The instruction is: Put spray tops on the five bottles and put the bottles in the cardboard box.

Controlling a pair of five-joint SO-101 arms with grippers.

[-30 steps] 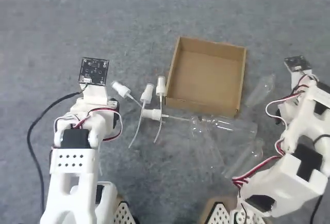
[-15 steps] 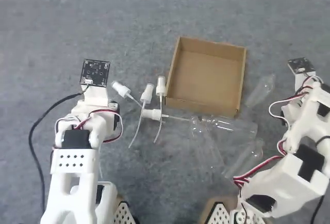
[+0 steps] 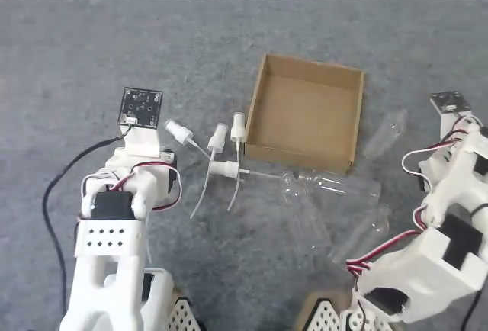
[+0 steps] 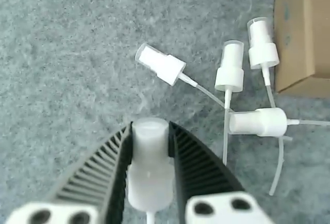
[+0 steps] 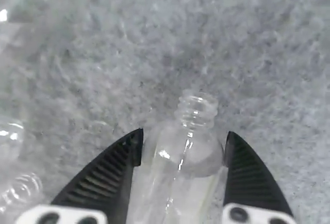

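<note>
Where grey carpet (image 3: 114,41) spreads, left pincer (image 4: 150,127) clasps spray top (image 4: 149,177), right pincer (image 5: 184,133) straddles bottle (image 5: 180,193).

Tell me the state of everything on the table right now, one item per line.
Cardboard box: open, upright, empty.
Loose spray tops: four, lying flat, unattached.
Held spray top: clamped in the left arm's jaws.
One bottle: uncapped, between the right arm's open jaws.
Other bottles: lying down, uncapped.

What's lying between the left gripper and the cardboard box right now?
Four loose spray tops lie between the left gripper and the cardboard box, their dip tubes partly crossing. Both the left wrist view and the high view show them.
</note>
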